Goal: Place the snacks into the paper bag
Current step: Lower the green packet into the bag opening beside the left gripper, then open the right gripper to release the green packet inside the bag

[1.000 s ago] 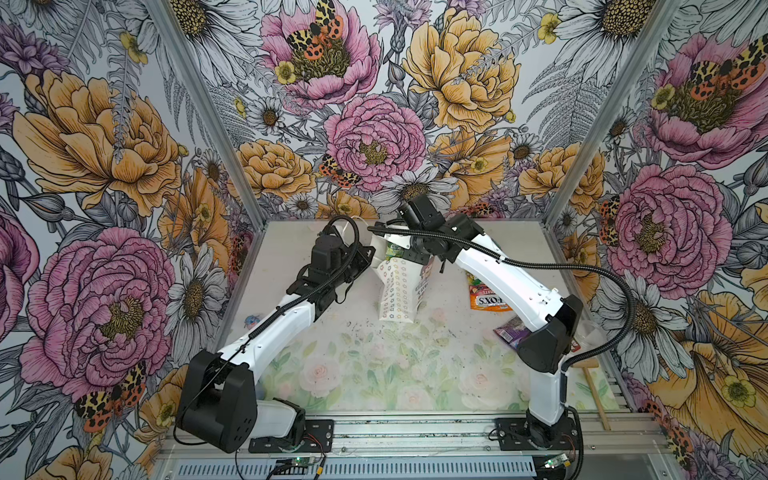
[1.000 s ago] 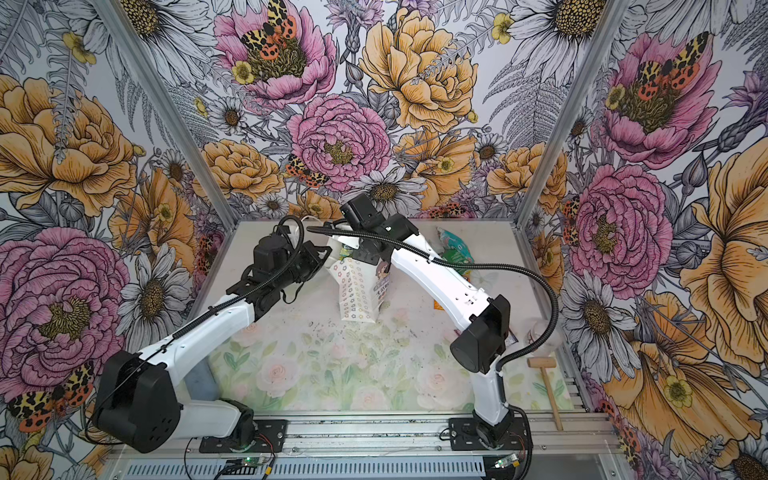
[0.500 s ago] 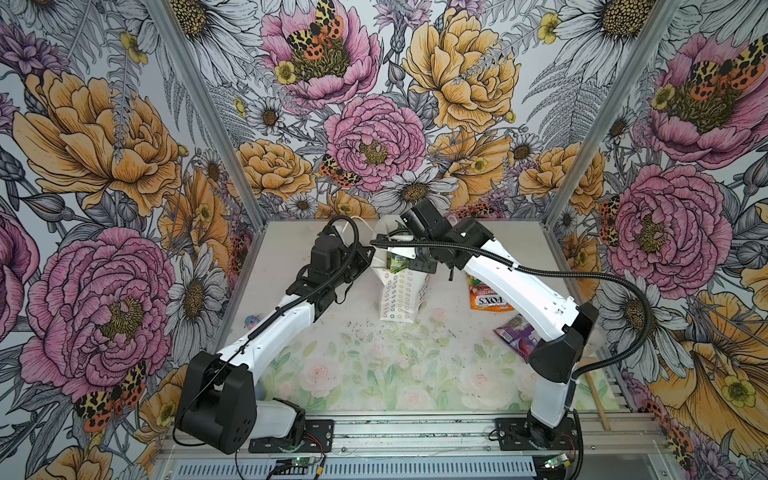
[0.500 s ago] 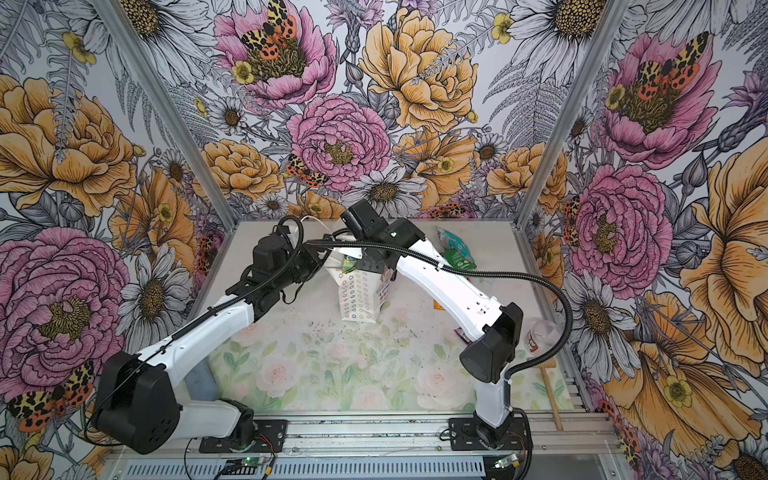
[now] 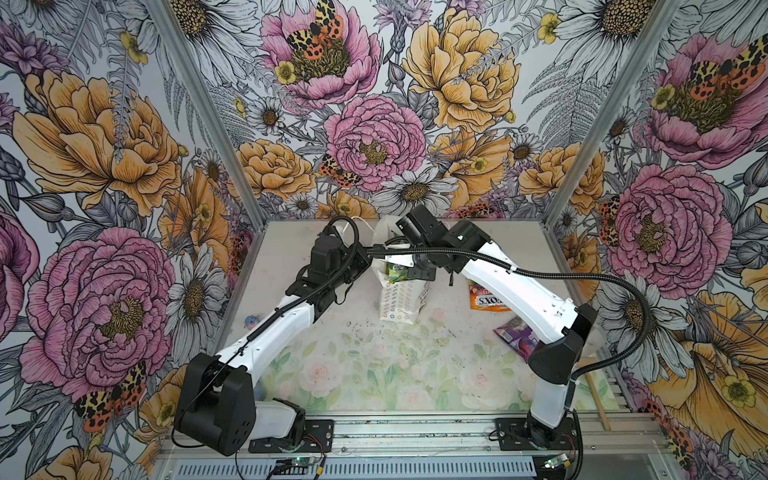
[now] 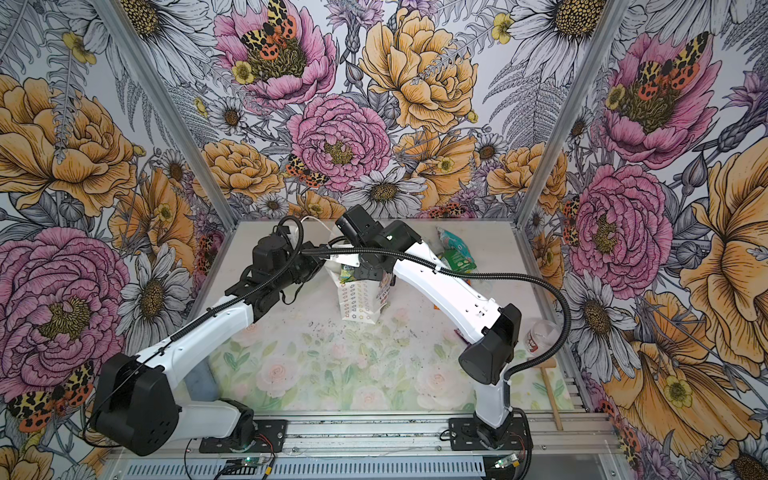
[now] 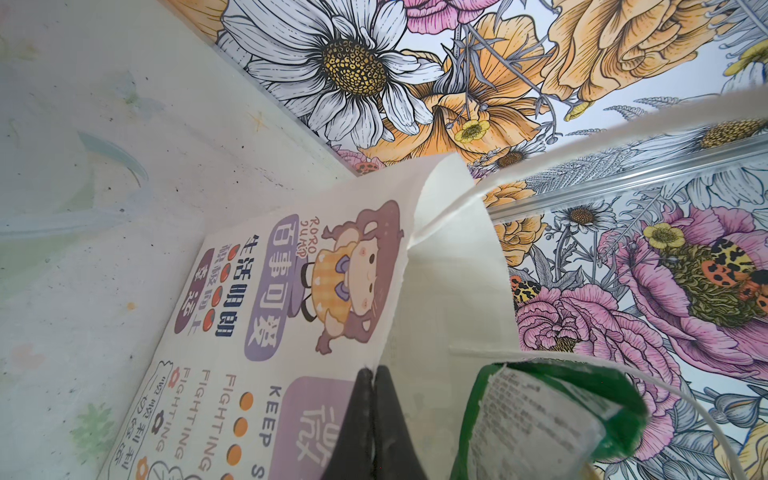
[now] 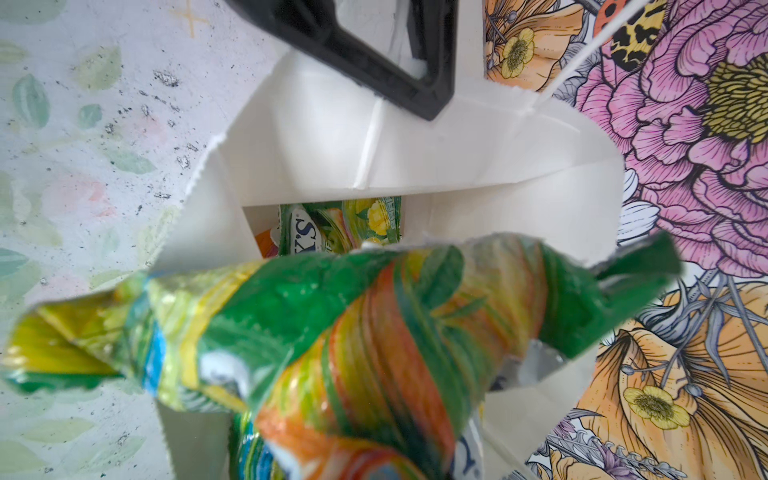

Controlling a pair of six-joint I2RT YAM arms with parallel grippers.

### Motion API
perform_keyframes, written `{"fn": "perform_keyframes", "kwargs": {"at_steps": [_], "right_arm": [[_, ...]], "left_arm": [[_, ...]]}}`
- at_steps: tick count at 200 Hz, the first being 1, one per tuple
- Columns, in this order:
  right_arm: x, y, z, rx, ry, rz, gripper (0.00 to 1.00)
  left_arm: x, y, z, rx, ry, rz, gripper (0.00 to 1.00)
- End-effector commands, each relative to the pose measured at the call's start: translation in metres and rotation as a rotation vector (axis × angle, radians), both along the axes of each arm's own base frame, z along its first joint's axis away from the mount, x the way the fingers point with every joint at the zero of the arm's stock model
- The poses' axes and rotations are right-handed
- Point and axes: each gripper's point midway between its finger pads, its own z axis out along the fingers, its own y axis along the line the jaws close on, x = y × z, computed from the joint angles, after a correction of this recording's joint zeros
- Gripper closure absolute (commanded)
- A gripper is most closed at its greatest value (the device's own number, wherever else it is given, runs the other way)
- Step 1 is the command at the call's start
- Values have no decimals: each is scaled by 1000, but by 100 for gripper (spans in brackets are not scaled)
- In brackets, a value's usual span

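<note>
The white paper bag (image 5: 400,300) (image 6: 360,300) stands mid-table, printed with small flower outlines. My left gripper (image 5: 368,261) (image 7: 374,376) is shut on the bag's rim, holding its mouth open. My right gripper (image 5: 417,272) is shut on a green-yellow snack packet (image 5: 395,272) (image 8: 332,328), which hangs in the bag's mouth (image 8: 457,166); its fingers are hidden behind the packet. Another FOX'S snack (image 8: 332,228) lies at the bag's bottom. An orange snack (image 5: 486,298) and a purple one (image 5: 516,336) lie on the table to the right. Teal (image 6: 452,239) and green (image 6: 460,257) packets lie at the back right.
A clear plastic cup (image 6: 542,334) and a small wooden mallet (image 6: 550,388) sit near the right wall. A small blue object (image 5: 250,321) lies beside the left arm. Flowered walls close in the back and both sides.
My right gripper has carried the green-yellow packet a little toward the near side of the bag's mouth. The bag has swung from a lean to nearly upright. The left arm has stayed put.
</note>
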Motion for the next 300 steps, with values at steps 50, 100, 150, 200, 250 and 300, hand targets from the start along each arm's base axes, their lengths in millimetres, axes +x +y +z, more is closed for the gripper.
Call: {"fn": "perform_keyframes", "kwargs": {"at_steps": [50,100,150,200,250,300], "right_arm": [[1,1,5,-10,-1,-17,78],[16,-1,8,0,-24,-65,73],[30,-8,13,-37,-82,-120,69],[32,-11,12,-48,-88,-131,69],[26,-8,23,11,-82,-132,69],[9,-2,56,199,-47,-162,64]], "left_arm": [[-4,2,14,4,-33,-7,100],[-6,2,15,5,-33,-8,100],[-7,1,14,4,-32,-11,100],[-6,3,13,5,-32,-5,100],[-5,3,11,6,-27,-3,100],[-7,2,11,5,-28,-7,100]]}}
